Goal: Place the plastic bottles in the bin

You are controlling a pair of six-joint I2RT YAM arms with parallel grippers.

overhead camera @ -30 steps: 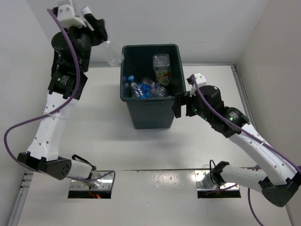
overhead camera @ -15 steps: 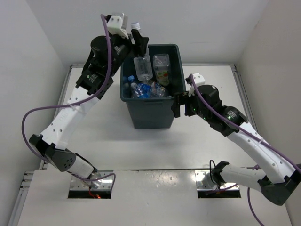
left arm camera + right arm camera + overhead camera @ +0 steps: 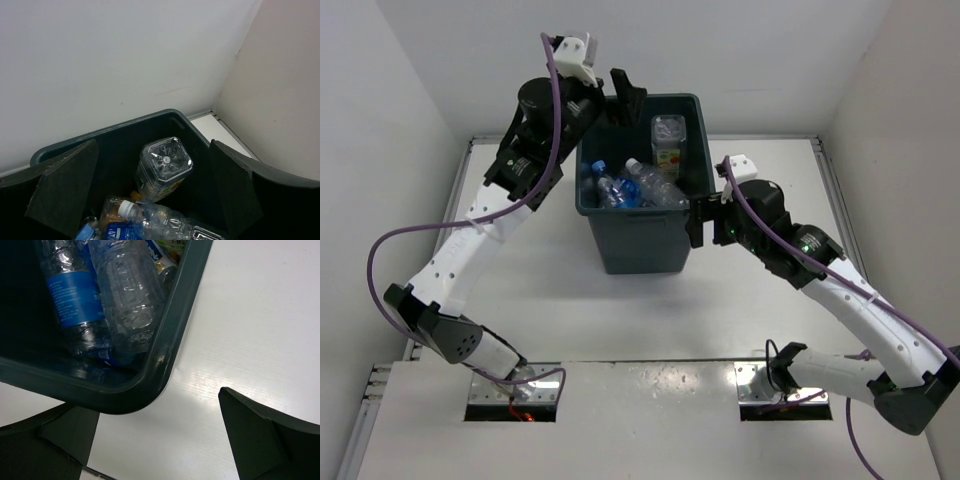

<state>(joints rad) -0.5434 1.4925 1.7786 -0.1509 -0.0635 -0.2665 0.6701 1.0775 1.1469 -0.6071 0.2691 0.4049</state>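
The dark grey bin point(image 3: 638, 212) stands mid-table with several plastic bottles in it. Blue-labelled ones point(image 3: 608, 186) lie at its left. A clear white-capped one point(image 3: 658, 187) lies across them. A larger bottle point(image 3: 667, 138) stands upside down at the back. My left gripper point(image 3: 612, 96) hangs open and empty over the bin's far left corner. The left wrist view looks down between its fingers point(image 3: 65, 187) at the larger bottle's base point(image 3: 165, 162) and the white-capped bottle point(image 3: 160, 220). My right gripper point(image 3: 705, 225) is open and empty beside the bin's near right corner point(image 3: 165, 365).
White walls close in the table at the back and on both sides. A purple cable loops from the left arm point(image 3: 380, 260). Bare white tabletop point(image 3: 250, 330) lies to the right of the bin.
The left arm swung right over the bin carrying a clear bottle. Its jaws opened and the bottle now lies in the bin. The right arm has not moved.
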